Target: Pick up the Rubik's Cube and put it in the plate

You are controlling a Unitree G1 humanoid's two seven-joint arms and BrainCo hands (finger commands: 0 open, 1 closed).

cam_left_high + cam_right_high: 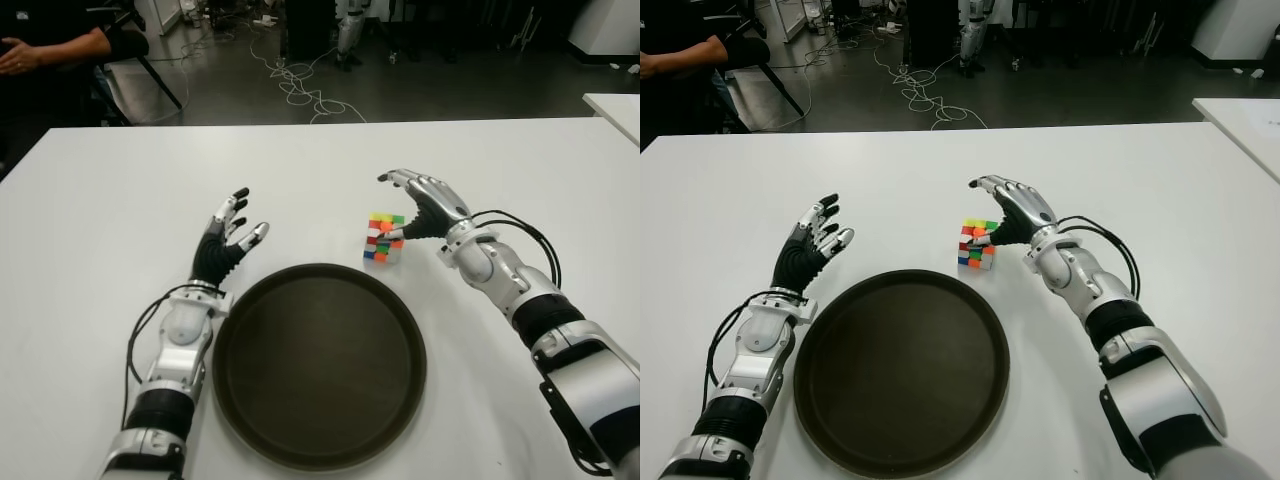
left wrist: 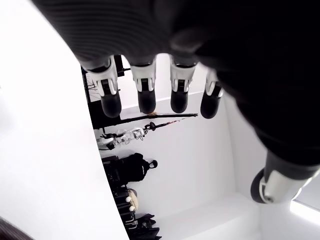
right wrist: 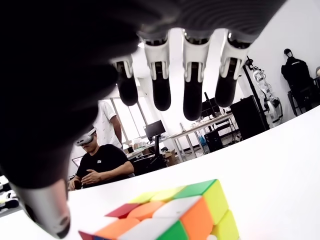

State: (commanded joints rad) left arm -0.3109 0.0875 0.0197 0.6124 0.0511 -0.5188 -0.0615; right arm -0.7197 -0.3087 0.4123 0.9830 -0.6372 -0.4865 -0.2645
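right hand [image 1: 412,205] open beside rubik's cube [image 1: 383,238], thumb seemingly touching

Rubik's Cube [image 1: 383,238]: small multicolour cube, stickers scrambled, with green, yellow, orange, red, white and blue all showing. Sits flat on the white table [image 1: 120,200], top face level, turned slightly so a corner edge faces the near side. Lies just beyond the far right rim of the plate, close to it but outside it.

Plate [image 1: 318,365]: large round dark brown tray-like plate with a raised rim, empty, flat on the table at near centre. Cube is to its far right.
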